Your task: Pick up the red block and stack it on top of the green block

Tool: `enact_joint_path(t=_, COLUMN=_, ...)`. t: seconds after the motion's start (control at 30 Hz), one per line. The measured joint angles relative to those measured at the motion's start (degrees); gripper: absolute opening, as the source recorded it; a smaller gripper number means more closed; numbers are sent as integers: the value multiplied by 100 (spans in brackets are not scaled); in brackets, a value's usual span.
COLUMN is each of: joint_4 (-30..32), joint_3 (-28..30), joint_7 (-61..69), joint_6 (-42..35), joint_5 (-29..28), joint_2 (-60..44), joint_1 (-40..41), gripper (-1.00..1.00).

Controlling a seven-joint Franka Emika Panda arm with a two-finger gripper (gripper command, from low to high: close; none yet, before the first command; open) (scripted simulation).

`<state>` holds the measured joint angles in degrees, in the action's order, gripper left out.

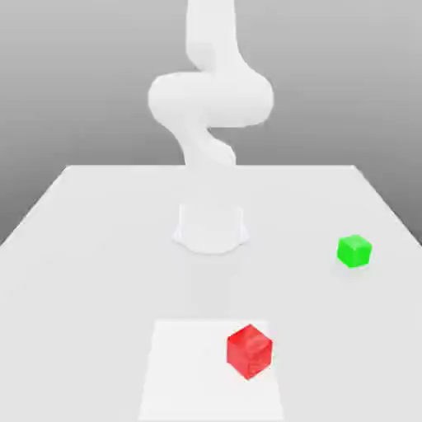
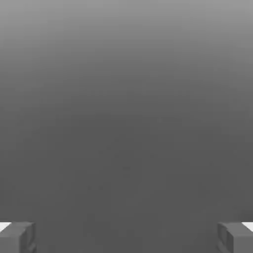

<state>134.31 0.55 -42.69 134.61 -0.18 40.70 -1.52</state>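
The red block sits on the counter near its front edge, on a paler square patch and toward that patch's side on the exterior view's right; the green block stands well apart from the red block, farther back and toward the exterior view's right. In the hand view the fingers are spread wide with nothing between them — two grey tips at opposite corners over plain grey ground.

The arm rises behind the red block, coiled above its base. Risks, as I judge them: the red block is turned corner-on, so fingers not aligned to its faces could nip an edge and spin it away; its glossy faces may slip under a light squeeze; the green block is only about the red one's size, so an off-centre release could tip the stack — or nudge the green block aside.

The counter is flat, matte white and bare; beyond it lies a featureless grey backdrop.
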Motion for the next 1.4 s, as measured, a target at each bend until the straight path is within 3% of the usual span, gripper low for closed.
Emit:
enact_joint_path(t=0.67, joint_4=2039, joint_3=139, joint_7=2701, joint_6=2313, joint_5=53, joint_2=-4200, joint_1=-891, gripper=0)
enact_joint_path(t=0.87, joint_4=1973, joint_3=53, joint_7=2878, joint_6=3320, joint_5=134, joint_2=-5446, joint_1=-827, gripper=0)
enact_joint_path(t=0.9, joint_4=1952, joint_3=38, joint_7=2886, joint_6=3448, joint_5=144, joint_2=-5595, joint_1=-815, gripper=-100)
enact_joint_path(t=1.13, joint_4=1950, joint_3=31, joint_7=2875, joint_6=3449, joint_5=130, joint_2=-5604, joint_1=-806, gripper=-100)
enact_joint_path(t=1.4, joint_4=2197, joint_3=-136, joint_7=2798, joint_6=2369, joint_5=248, joint_2=-4260, joint_1=-1204, gripper=-100)
